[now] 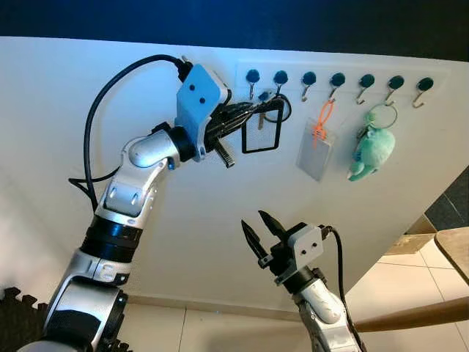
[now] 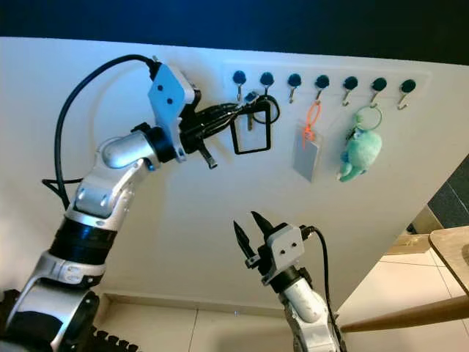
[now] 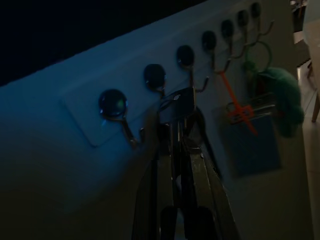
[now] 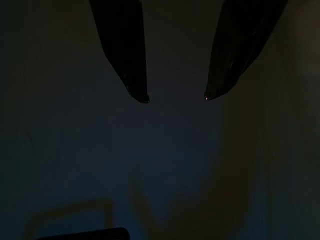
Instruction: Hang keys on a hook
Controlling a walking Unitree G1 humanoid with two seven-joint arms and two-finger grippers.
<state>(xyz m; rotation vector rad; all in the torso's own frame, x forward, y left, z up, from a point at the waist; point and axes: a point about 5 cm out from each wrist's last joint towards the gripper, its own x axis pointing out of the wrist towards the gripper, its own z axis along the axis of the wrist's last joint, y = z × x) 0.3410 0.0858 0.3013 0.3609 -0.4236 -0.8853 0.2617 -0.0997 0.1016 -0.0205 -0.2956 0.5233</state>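
Observation:
A white rail with several dark-capped hooks (image 1: 337, 79) runs along the top of the wall. My left gripper (image 1: 255, 111) is raised to the rail's left end and is shut on the keys (image 1: 261, 119). From the keys hang a black ring (image 1: 283, 110) and a black rectangular loop (image 1: 261, 136). The ring lies right at the second hook (image 1: 281, 78); whether it sits on the hook I cannot tell. In the left wrist view the keys (image 3: 177, 102) stand between the first two hooks, just past my fingertips (image 3: 165, 132). My right gripper (image 1: 261, 224) is open, low before the wall and holding nothing.
An orange-strapped card holder (image 1: 317, 150) hangs from the fourth hook and a teal plush toy (image 1: 372, 150) from the sixth. Wooden furniture (image 1: 453, 249) juts in at the right above a tiled floor (image 1: 410, 275). A black foam mat (image 1: 15, 302) lies at the lower left.

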